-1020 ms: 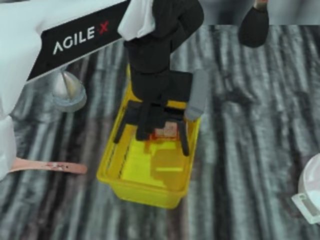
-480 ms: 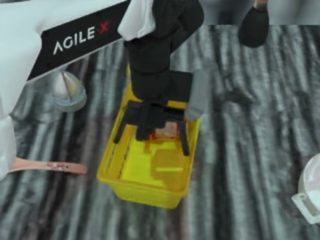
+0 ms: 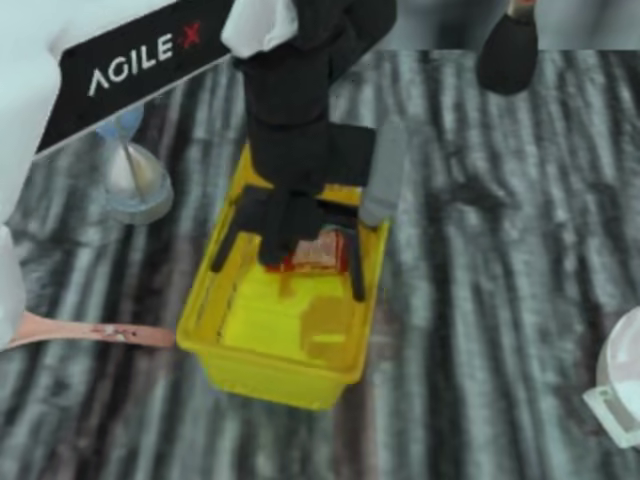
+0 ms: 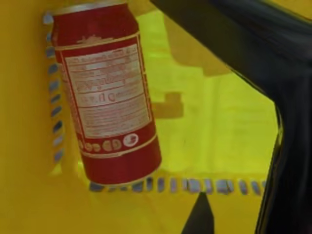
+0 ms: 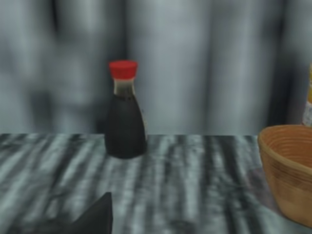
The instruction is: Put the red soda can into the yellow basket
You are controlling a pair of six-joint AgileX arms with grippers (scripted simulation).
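The red soda can (image 4: pixel 107 97) lies inside the yellow basket (image 3: pixel 268 376), close to a slotted wall (image 4: pixel 44 204), with its label facing the left wrist camera. From above only a bit of the can (image 3: pixel 320 250) shows under my left arm. My left gripper (image 3: pixel 296 240) hangs over the basket's far end, nearly closed, and the can is not between its fingers. One dark fingertip (image 4: pixel 200 217) shows apart from the can. A black basket handle (image 4: pixel 287 97) crosses that view. My right gripper (image 3: pixel 508 52) is parked facing the far edge of the table.
An hourglass (image 3: pixel 136 180) stands left of the basket, and a pink-handled tool (image 3: pixel 95 332) lies at the left edge. A white object (image 3: pixel 625 390) sits at the right edge. The right wrist view shows a soy sauce bottle (image 5: pixel 125 114) and a wicker bowl (image 5: pixel 287 168).
My left arm has shifted left and slightly toward the far side. The basket has slid left with it, the can still inside. The right arm has not moved.
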